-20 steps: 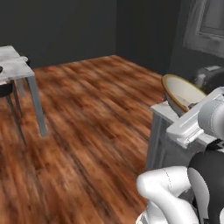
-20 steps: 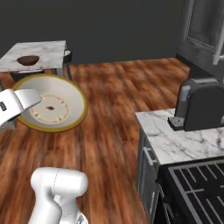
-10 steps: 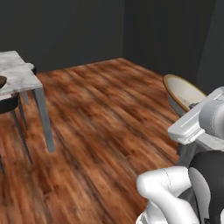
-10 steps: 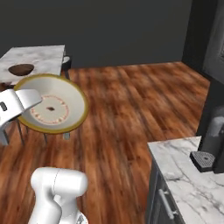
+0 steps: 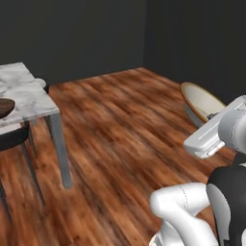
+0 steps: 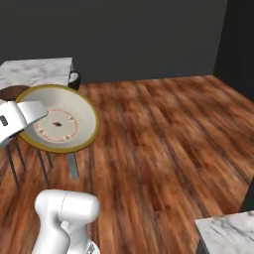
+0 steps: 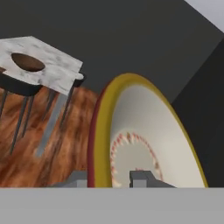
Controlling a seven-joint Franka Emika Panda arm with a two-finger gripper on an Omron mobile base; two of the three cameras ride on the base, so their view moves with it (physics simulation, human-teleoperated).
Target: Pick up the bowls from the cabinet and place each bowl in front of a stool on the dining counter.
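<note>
1. The gripper [image 7: 108, 179] is clamped on the rim of the cream-tan bowl [image 7: 148, 144]. In the hand view one finger sits on the outer side of the rim and the other on the inner side.
2. The cream-tan bowl is carried in the air above the wooden floor [image 6: 163, 139], clear of every surface. It is tilted steeply on edge, so that its hollow faces the right base view, where it shows as a pale disc with a yellowish rim [image 6: 58, 124] and a ring of small reddish marks inside.
3. In the left base view the same bowl [image 5: 202, 103] appears edge-on at the right, just above the white arm link.
4. The dining counter [image 5: 26, 91] stands at the left of the left base view, with a white veined marble top and a grey leg. In the right base view its top [image 6: 37, 72] lies behind and above the held bowl.
5. The dark wooden bowl [image 7: 27, 62] rests upright on the dining counter top, near its edge.
6. A dark stool [image 5: 14, 139] with thin legs stands under the counter edge, just below the dark wooden bowl.
7. The walls behind the scene are dark grey.
</note>
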